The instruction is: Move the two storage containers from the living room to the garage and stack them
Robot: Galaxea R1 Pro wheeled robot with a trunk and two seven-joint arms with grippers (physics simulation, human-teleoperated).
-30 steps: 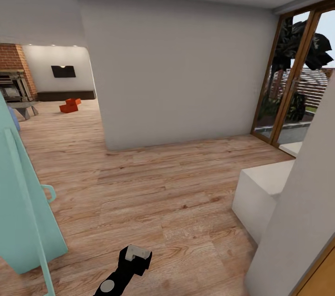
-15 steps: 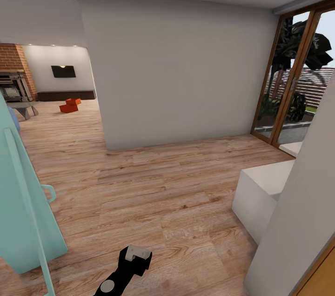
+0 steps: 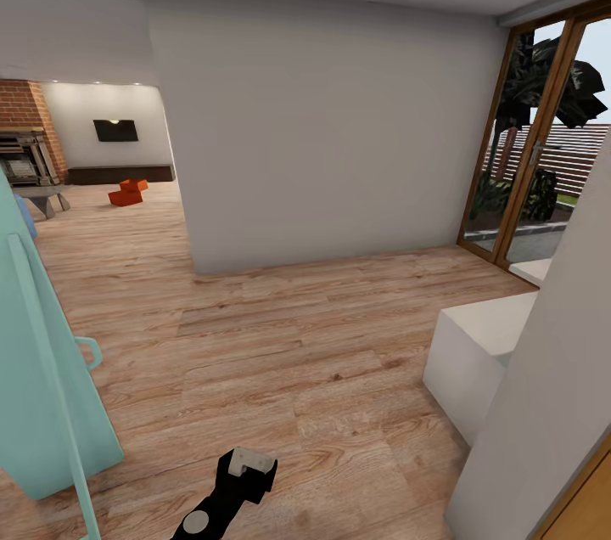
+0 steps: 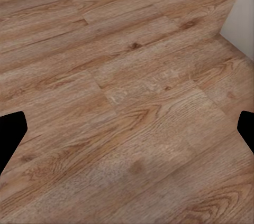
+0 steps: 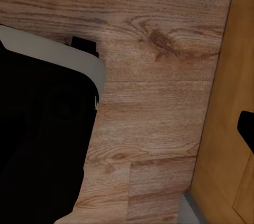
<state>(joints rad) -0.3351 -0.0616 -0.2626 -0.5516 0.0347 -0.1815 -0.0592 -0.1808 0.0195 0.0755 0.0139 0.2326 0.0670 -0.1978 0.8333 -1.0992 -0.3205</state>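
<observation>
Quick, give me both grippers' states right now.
Left gripper: open, empty, fingertips spread wide over the wood-plank floor.
Right gripper: cannot tell; one dark fingertip shows at the frame edge, nothing visibly held.

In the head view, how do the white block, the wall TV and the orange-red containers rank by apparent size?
1. White block, largest, though nearest the camera.
2. Orange-red containers and wall TV look alike in size; both are far away, so no ranking.
</observation>
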